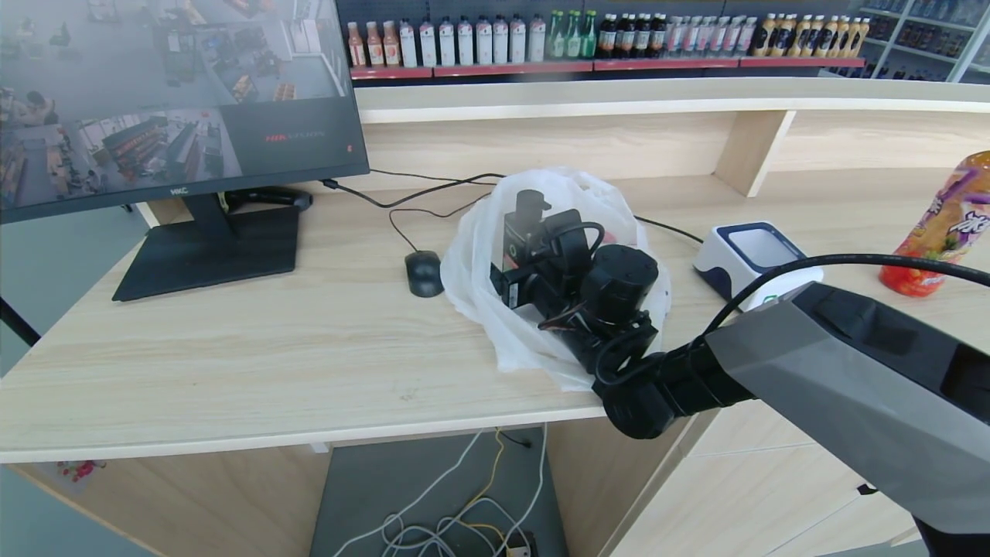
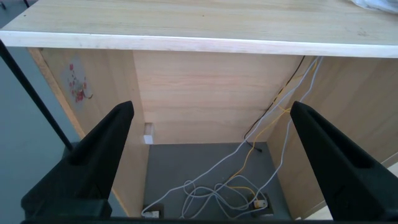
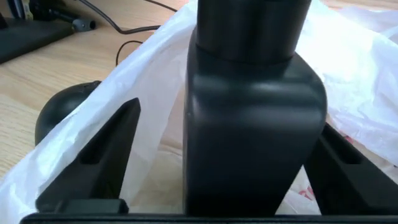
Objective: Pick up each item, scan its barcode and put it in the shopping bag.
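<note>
A white plastic shopping bag [image 1: 487, 255] lies open on the wooden counter [image 1: 232, 340]. My right gripper [image 1: 535, 267] is down inside it. In the right wrist view the gripper [image 3: 229, 118] is open, and a black boxy item with a round cap [image 3: 249, 124] stands between the spread fingers [image 3: 87, 162], with bag film [image 3: 155, 74] around them. The same black item [image 1: 524, 220] stands upright in the bag. An orange drink bottle [image 1: 940, 228] stands at the far right. My left gripper [image 2: 208, 118] hangs open and empty in front of the counter's edge.
A white and blue barcode scanner [image 1: 754, 259] sits right of the bag. A black mouse [image 1: 424, 272] lies just left of it, with its cable trailing back. A monitor [image 1: 170, 93] on a flat stand fills the back left. Loose cables [image 2: 230, 186] lie under the counter.
</note>
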### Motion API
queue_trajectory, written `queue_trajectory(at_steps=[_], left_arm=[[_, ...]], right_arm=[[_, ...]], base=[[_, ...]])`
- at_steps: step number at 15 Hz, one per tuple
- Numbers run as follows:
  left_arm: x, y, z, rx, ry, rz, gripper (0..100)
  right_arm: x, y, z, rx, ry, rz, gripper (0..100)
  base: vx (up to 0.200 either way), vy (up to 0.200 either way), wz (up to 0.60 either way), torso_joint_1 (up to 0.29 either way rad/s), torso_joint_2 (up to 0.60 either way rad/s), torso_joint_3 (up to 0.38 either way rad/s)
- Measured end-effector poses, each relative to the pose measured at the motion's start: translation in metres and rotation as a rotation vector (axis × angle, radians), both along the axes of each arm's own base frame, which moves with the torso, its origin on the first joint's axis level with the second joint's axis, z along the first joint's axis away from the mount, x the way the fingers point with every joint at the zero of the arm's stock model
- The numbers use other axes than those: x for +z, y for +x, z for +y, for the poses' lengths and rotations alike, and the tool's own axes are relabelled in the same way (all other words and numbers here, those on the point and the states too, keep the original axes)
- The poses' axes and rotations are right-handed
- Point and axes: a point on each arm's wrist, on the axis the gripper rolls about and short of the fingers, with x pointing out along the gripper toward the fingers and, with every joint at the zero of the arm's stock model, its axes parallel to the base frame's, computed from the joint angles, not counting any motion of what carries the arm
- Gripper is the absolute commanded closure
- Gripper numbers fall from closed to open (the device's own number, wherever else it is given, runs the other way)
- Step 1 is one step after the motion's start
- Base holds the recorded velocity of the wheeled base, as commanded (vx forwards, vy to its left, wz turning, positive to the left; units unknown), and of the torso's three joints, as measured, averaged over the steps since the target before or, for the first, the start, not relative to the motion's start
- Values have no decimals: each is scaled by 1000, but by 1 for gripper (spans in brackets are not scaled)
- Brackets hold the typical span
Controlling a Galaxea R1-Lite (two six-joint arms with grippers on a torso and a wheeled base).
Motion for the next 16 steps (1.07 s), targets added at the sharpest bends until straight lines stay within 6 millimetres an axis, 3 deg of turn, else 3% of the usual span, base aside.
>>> queue_trajectory(at_steps=[8, 11, 16], left_arm=[[0, 0, 0, 0, 0, 0, 0], [0, 0, 0, 0, 0, 0, 0], [0, 0, 0, 0, 0, 0, 0]], right_arm=[[9, -2, -2, 2, 17, -25, 0], [23, -4, -8, -7, 36, -53, 0], [66, -19, -17, -9, 80, -133, 0]], base=[[0, 0, 0, 0, 0, 0], [0, 0, 0, 0, 0, 0], [0, 0, 0, 0, 0, 0]])
